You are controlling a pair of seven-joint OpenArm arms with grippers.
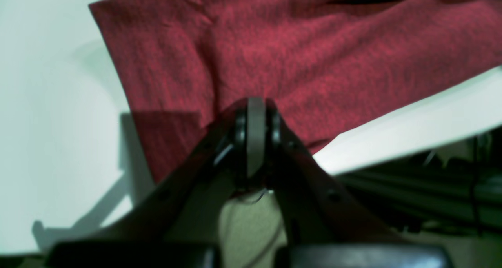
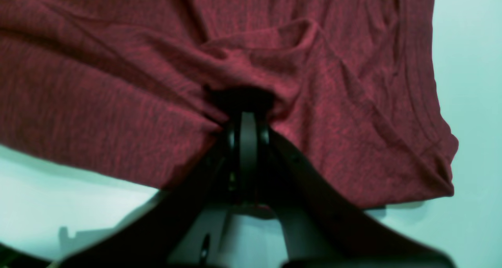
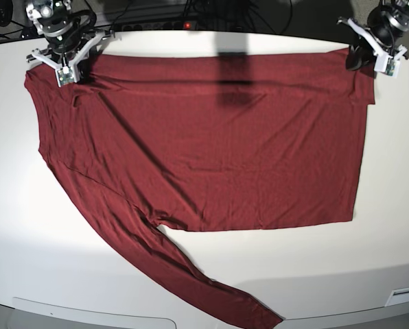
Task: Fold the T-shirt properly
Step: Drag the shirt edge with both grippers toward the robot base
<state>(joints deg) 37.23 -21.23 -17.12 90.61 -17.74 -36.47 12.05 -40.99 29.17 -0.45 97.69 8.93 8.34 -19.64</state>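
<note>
While both arms pinch the far edge, I should carry it evenly toward me, keeping the cloth taut. The T-shirt lies partly spread on the desk, dark red, one sleeve trailing. Left tool and right tool each clamp its fabric.

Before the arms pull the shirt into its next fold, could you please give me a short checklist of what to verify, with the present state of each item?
1. Left gripper shut on the shirt edge: ok.
2. Right gripper shut on bunched cloth: ok.
3. Shirt body lying flat on the table: not ok, its far part is lifted between the grippers.
4. Sleeve tucked in: not ok, it trails diagonally towards the near table edge.
5. How many layers each grip holds: cannot tell.
</note>
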